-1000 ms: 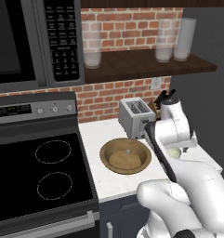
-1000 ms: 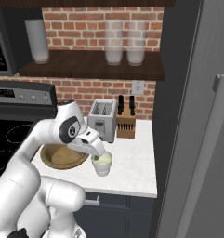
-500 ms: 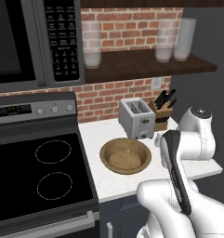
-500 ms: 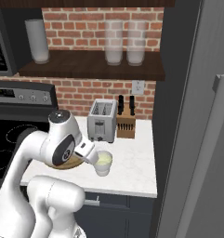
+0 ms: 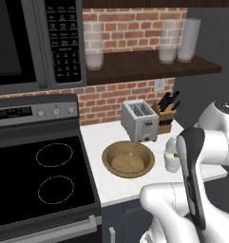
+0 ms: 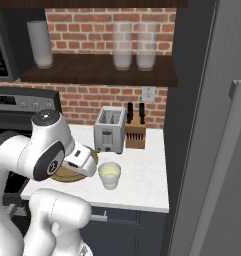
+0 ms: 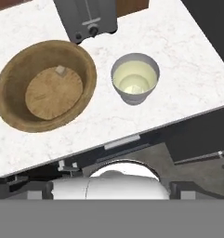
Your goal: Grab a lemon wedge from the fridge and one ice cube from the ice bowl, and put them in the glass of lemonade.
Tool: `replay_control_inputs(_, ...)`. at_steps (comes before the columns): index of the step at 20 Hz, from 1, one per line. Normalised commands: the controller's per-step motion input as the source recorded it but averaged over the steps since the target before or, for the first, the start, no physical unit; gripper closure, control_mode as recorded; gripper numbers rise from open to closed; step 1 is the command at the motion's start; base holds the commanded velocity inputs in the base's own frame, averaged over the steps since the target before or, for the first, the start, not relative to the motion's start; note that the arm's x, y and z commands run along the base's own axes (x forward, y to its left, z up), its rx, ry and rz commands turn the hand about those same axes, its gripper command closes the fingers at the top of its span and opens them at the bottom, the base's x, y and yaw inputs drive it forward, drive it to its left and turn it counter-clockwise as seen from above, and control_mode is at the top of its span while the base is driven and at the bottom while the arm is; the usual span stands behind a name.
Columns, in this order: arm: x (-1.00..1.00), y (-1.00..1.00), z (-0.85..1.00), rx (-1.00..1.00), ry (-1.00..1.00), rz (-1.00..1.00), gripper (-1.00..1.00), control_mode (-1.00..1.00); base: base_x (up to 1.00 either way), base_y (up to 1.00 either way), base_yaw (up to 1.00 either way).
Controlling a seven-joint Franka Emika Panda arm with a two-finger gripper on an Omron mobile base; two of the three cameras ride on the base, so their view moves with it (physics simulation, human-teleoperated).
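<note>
wide shallow round brown wooden ice bowl (image 7: pixel 46 86): upper left of the hand view, on the white marble counter (image 7: pixel 178 60); one small pale ice cube (image 7: pixel 61 70) lies inside near its upper rim. in the left base view the bowl (image 5: pixel 128 159) sits at centre, in front of the silver toaster (image 5: pixel 139 120).

small short whitish cup of pale yellow lemonade (image 7: pixel 135 83): centre-right of the hand view, just beside the bowl, apart from it. in the right base view the cup (image 6: pixel 110 175) stands at centre, in front of the toaster (image 6: pixel 110 129) and wooden knife block (image 6: pixel 135 134).

tall dark grey fridge (image 6: pixel 212 150): right side of the right base view, door shut.

gripper: fingers spread wide, holding nothing.
</note>
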Motion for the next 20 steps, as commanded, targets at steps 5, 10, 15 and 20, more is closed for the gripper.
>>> replay_control_inputs(5, -0.24, 0.42, 0.0, -0.1, -0.02, 0.1, -1.0, -1.0, 0.0, 0.0, 0.0)
replay_control_inputs(10, -0.1, 0.13, 0.0, -0.03, 0.0, 0.04, -1.0, 1.0, -0.38, 0.05, 0.07)
replay_control_inputs(15, 0.0, 0.0, 0.0, 0.0, 0.0, 0.0, -1.0, 1.0, -0.84, -0.3, 0.08)
replay_control_inputs(20, 0.0, 0.0, 0.0, 0.0, 0.0, 0.0, -1.0, 1.0, -0.55, -0.83, 0.03)
